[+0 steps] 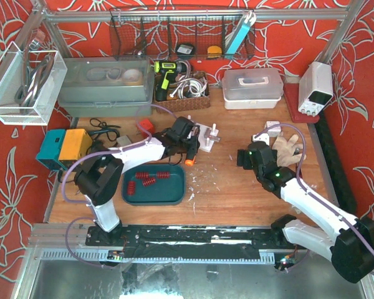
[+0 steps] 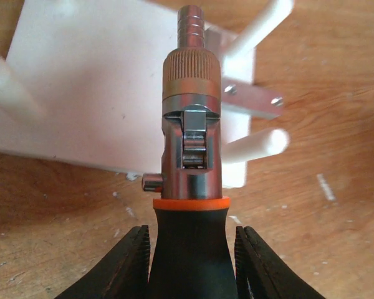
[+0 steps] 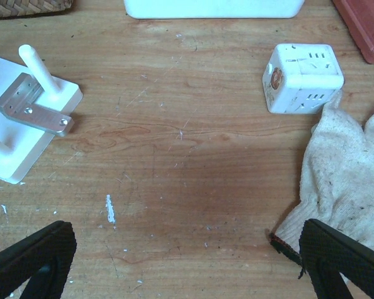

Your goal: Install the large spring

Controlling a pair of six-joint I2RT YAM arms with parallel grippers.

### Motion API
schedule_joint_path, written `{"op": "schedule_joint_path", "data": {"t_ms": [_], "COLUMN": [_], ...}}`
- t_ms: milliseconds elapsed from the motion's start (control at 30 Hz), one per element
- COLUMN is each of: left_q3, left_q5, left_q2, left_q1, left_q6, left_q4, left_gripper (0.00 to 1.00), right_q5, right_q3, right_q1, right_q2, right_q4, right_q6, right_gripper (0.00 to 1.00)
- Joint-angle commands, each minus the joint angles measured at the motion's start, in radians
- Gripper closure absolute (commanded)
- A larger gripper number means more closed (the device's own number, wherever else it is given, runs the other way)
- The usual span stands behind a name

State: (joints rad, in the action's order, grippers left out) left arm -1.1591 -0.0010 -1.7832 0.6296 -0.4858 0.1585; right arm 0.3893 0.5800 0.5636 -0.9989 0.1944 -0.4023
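Springs (image 1: 148,180), red and coiled, lie in the teal tray (image 1: 174,194), and neither claw has one. The left claw (image 2: 192,240) is clenched on the black, orange-ringed handle of a metal tool (image 2: 192,137). The tool's knurled nose points away at the white peg block (image 2: 93,93) and its small metal bracket (image 2: 252,99). From that claw the tray lies back toward the arm bases and a little to the left, near at hand, so the left arm is plainly the closer one. The springs' long axes run roughly across the tray, slightly tilted, except the left one's, which runs front to back. The right claw (image 3: 187,255) hangs released over bare desk (image 3: 174,156), beside a cloth glove (image 3: 352,180) and well apart from the tray. Which spring is the large one I cannot tell from above. Whether the tool's nose touches the block is unclear, and the handle's lower end is cut off at the frame's edge.
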Motion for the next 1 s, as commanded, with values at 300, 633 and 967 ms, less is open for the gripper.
{"op": "schedule_joint_path", "data": {"t_ms": [300,633,967], "left_q3": [-0.001,-0.026,-0.068], "left_q5": [-0.022,-0.2,-0.185], "left_q2": [0.149,0.209,0.049], "left_q1": [0.004,-0.056,-0.217], "left_q6": [0.029,0.38,0.46], "left_q4": [-0.158,-0.174,-0.119], "left_gripper": [1.0,1.0,1.0], "right_q5": [0.034,0.034,0.018], "right_q3": [-0.021,-0.028,-0.025], "right_q1": [0.008,0.008,0.009], "right_q2": [0.04,0.06,0.054], "right_q4": [0.015,0.012,0.007], "right_q6": [0.0,0.0,0.0], "right_gripper": [0.02,0.02,0.03]}}
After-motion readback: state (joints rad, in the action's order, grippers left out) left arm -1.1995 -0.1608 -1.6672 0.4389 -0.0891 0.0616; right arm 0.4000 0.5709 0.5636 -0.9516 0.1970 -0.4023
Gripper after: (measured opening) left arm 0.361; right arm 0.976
